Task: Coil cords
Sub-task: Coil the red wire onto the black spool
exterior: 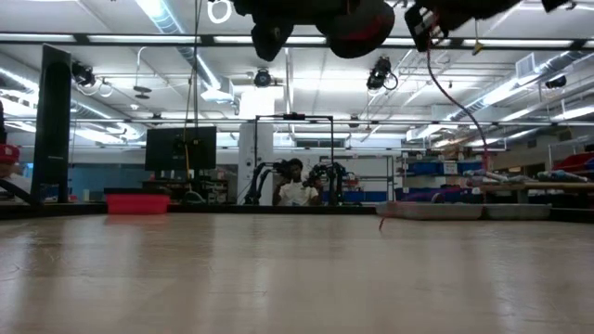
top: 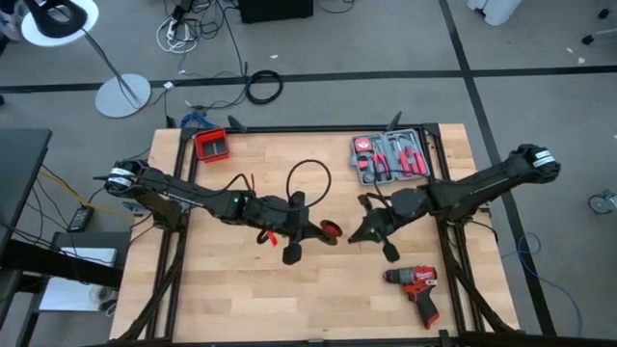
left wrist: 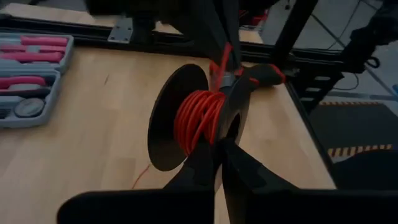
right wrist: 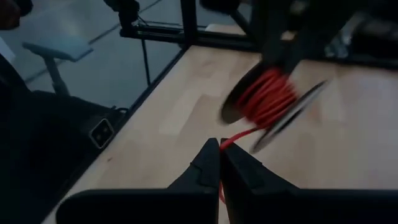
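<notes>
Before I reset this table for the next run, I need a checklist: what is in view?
spool: one, black, lifted over mid-table
red cord: one, red, wound on the spool, a strand running to the right gripper
arm cable: one loop, black, on the left arm
tool case: one, grey with red tools, back right
drill: one, red and black, front right
bin: one, red, back left
cable ring: one, black, floor behind table
lamp: one, white, floor
left gripper: jaws shut on the spool
right gripper: jaws shut on the red cord

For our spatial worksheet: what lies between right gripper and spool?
Red cord runs from the right gripper to the spool; right wrist view shows it.
</notes>
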